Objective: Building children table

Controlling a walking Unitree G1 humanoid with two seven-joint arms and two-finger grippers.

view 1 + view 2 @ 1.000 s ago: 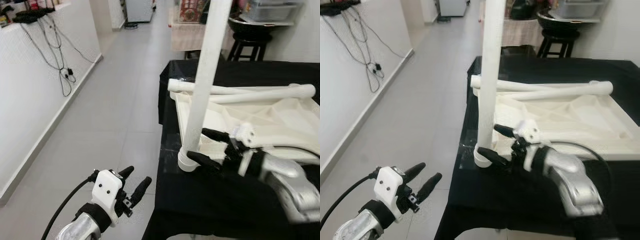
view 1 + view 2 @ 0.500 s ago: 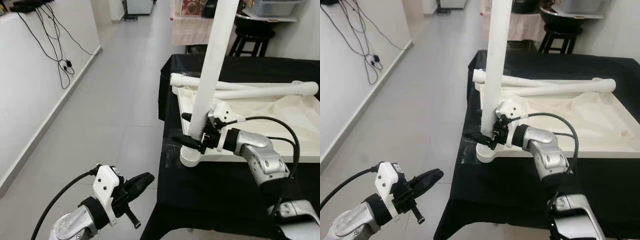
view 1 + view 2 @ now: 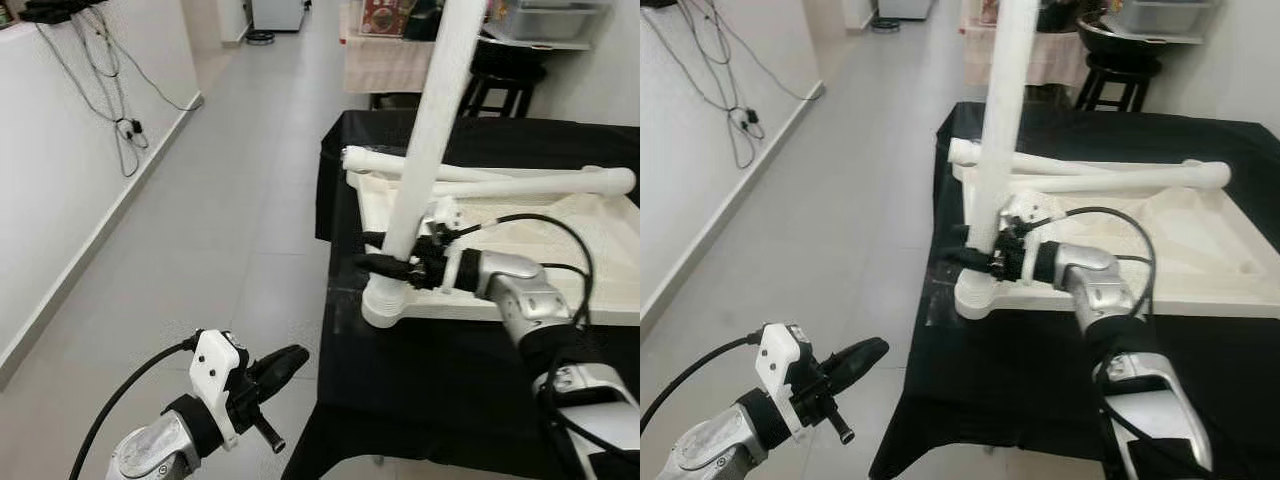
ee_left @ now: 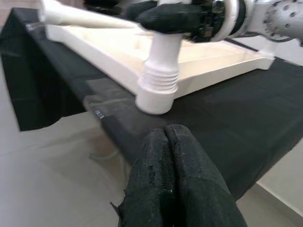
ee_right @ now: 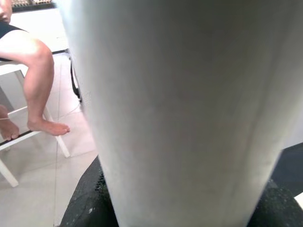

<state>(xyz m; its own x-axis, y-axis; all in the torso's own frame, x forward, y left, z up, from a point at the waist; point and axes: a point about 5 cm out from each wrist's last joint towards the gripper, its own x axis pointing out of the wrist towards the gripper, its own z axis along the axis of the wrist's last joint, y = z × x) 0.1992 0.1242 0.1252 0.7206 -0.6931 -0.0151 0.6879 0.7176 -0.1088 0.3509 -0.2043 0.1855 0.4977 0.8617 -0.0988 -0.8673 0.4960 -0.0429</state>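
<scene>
Behind the leg (image 5: pixel 180 109), a person's bare legs (image 5: pixel 35 71)

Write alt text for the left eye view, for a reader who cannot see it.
The right gripper clasps a white table leg standing tilted in the corner socket of an upside-down white tabletop on a black-covered table. Two loose legs lie across the tabletop, and the left gripper, fingers together, hangs over the grey tiled floor.
</scene>
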